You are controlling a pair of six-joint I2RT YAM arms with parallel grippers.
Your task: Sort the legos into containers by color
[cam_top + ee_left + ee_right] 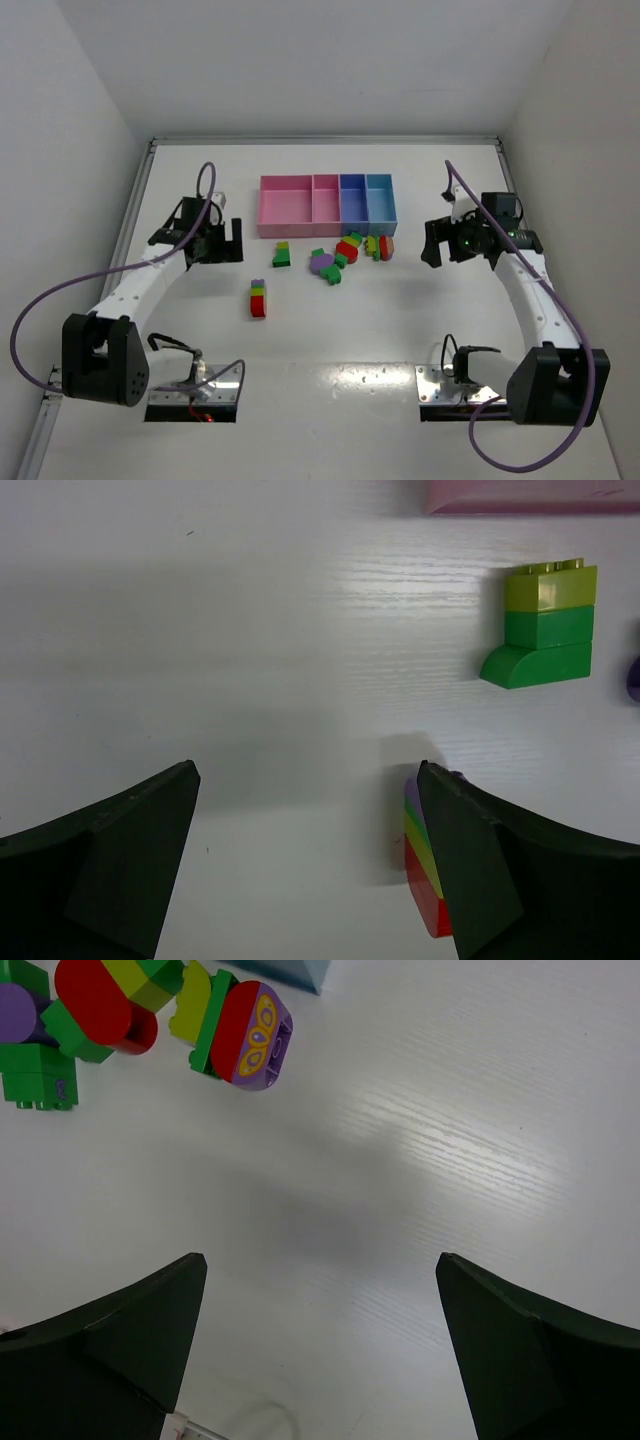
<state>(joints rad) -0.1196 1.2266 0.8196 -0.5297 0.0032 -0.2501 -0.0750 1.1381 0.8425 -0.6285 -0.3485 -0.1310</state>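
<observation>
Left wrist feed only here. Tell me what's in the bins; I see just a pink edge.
Observer: All four containers are empty.
Operator: Give me the location of the rest of the legos.
Observer: The main cluster of legos sits in front of the blue-violet bin and the light blue bin, to the right of your green stack.
Operator: Report the right gripper.
Observer: The right gripper is open and holds nothing. It is over the table, right of that cluster.
</observation>
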